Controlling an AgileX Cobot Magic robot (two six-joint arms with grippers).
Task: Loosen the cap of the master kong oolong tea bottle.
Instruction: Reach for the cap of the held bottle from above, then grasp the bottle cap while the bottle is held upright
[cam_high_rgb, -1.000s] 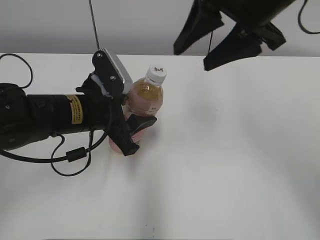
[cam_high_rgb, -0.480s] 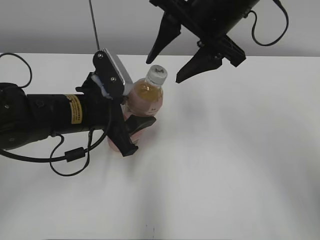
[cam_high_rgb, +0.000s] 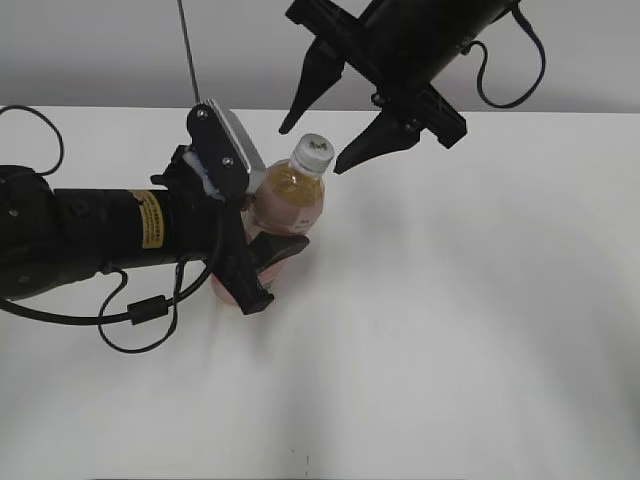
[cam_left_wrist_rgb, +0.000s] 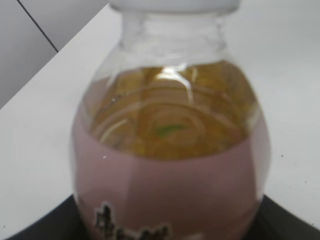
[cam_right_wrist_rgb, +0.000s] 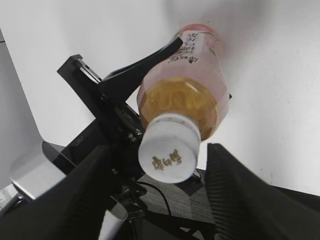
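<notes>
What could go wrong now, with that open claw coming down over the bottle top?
The right gripper is open with its fingers either side of the cap, not touching; closing off-centre could knock the bottle. The left gripper clamps only the pink label low down, so the bottle might turn with the cap. Squeezing could spill tea once it is loose.

The left gripper (cam_high_rgb: 262, 262) clamps the master kong oolong tea bottle (cam_high_rgb: 284, 205) (tilted to the right). Above its cap (cam_high_rgb: 312, 151), the right gripper (cam_high_rgb: 312, 146) hangs spread, one finger either side.
</notes>
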